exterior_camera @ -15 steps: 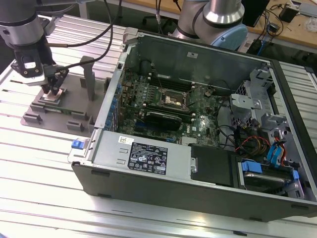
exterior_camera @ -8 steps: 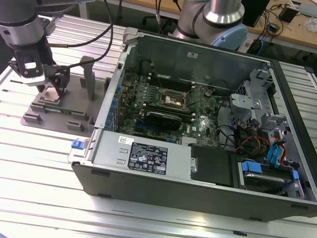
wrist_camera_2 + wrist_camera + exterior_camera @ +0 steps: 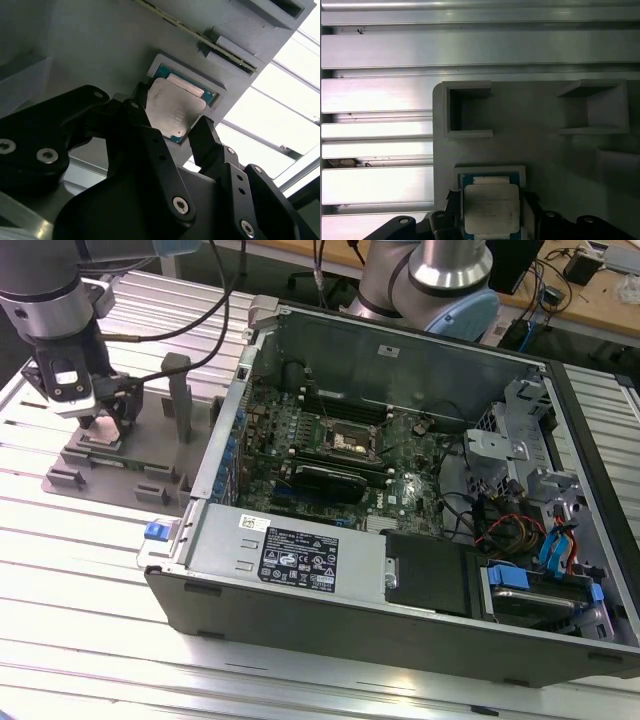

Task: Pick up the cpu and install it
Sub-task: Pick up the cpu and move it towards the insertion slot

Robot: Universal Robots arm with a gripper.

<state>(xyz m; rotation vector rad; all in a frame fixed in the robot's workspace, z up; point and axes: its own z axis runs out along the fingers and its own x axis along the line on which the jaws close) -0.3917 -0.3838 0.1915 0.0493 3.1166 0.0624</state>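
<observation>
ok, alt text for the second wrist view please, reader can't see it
The cpu, a silvery square chip, sits in a recessed pocket of a grey holder, with the black gripper close over it. Bright slatted metal table shows past the holder's edge.

The exterior view looks down from far, tray (image 3: 120, 475) at nine o'clock. Both wrist views share the cpu (image 3: 172, 107) (image 3: 491, 207), close up.

The arm's black-and-silver gripper (image 3: 99, 423) hangs low over a flat grey plastic fixture tray (image 3: 130, 485) at the exterior view's left, on a ribbed aluminium table (image 3: 80, 590). Just beside the tray lies an open dark-grey computer case (image 3: 350, 632) — its green motherboard (image 3: 405, 468) is exposed, with a black-framed square socket (image 3: 352, 441) near the middle.
</observation>
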